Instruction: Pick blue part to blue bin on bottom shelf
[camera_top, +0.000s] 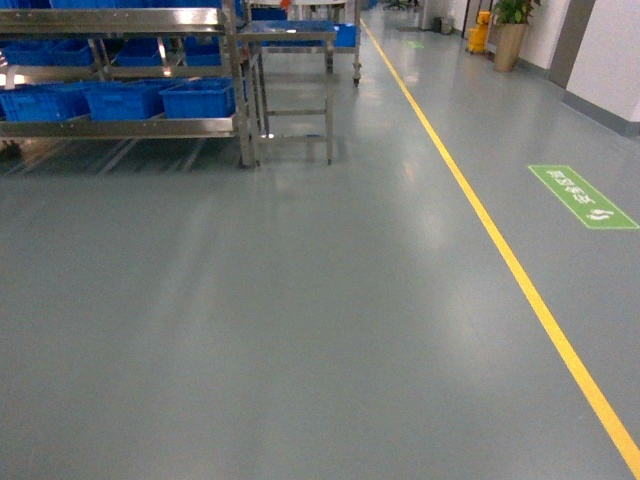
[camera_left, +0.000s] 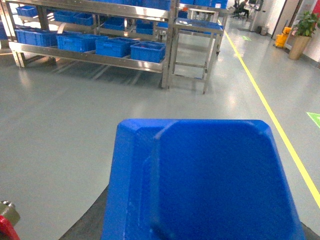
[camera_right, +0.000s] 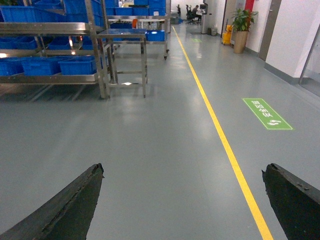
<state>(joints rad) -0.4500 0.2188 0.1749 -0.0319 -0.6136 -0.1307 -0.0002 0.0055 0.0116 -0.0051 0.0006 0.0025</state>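
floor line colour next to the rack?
Yellow: the floor line runs down the aisle right of the rack. Clearest in the right wrist view.

Open grey floor (camera_right: 165, 150) lies ahead of the right gripper (camera_right: 182, 200), its jaws spread wide; the blue part (camera_left: 200, 180) fills the left gripper's forward view; steel rack (camera_top: 236, 90) and blue bins (camera_top: 197, 97) stand far ahead-left.

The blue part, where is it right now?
The blue part fills the bottom of the left wrist view, held at the left gripper, well short of the steel rack with blue bins ahead.
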